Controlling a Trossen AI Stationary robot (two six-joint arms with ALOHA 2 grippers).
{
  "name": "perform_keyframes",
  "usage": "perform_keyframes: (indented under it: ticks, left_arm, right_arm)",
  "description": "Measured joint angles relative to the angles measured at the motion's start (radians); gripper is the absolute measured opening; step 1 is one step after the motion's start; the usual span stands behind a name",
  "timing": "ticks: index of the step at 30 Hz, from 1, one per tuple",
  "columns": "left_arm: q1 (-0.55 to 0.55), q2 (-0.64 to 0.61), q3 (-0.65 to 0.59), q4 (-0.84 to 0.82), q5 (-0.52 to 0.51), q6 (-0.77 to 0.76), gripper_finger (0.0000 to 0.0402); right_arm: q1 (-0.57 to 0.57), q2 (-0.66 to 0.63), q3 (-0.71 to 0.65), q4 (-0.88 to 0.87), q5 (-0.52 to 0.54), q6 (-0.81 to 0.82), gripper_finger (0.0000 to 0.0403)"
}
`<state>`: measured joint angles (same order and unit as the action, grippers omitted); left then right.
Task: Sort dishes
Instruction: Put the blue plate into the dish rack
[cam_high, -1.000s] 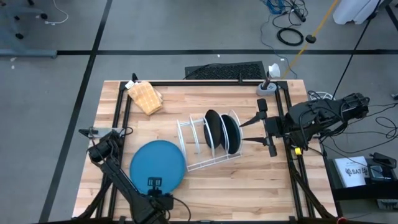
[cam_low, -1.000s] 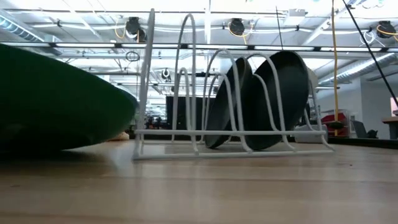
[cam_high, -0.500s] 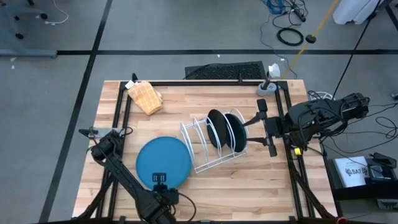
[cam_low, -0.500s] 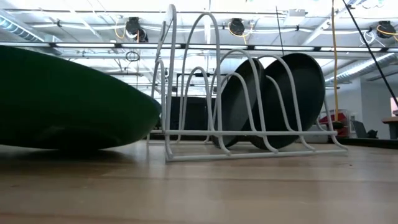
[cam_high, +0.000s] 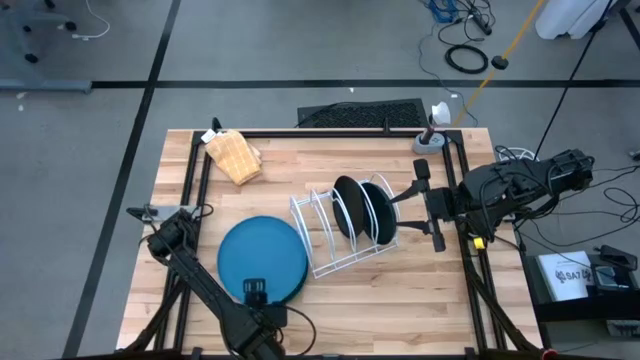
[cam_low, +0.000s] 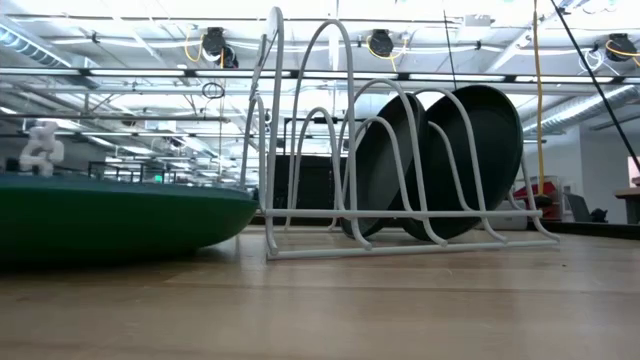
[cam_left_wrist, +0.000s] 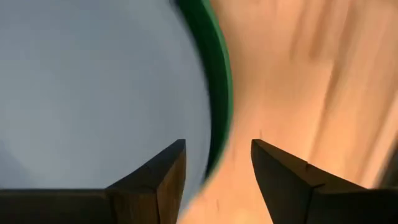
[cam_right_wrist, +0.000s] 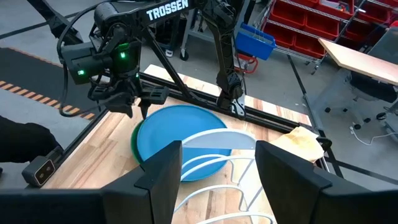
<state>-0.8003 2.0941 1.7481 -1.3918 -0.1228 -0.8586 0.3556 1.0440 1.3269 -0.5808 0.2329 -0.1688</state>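
Low over the table's near edge, left tool (cam_high: 254, 293) spread open beside blue plate (cam_high: 262, 260), right tool (cam_high: 418, 208) open by rack (cam_high: 325, 235).

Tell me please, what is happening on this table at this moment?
A robot is sorting dishes. The black plate and the dark teal plate stand upright in the white wire rack. The blue plate lies flat on the green plate. The left pincer, open, is at their near edge. The right pincer waits open beside the rack.
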Motion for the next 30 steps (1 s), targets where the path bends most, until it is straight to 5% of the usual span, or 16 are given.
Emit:
perform_keyframes:
  ticks: [17, 30]
  left_arm:
    - [-0.108, 0.000, -0.043, -0.110, 0.090, -0.036, 0.0191]
    - [-0.210, 0.000, -0.061, -0.111, -0.119, -0.107, 0.0191]
  right_arm:
    - [0.000, 0.000, 0.000, 0.000, -0.001, 0.003, 0.0199]
    - [0.000, 0.000, 0.000, 0.003, -0.004, 0.023, 0.0199]
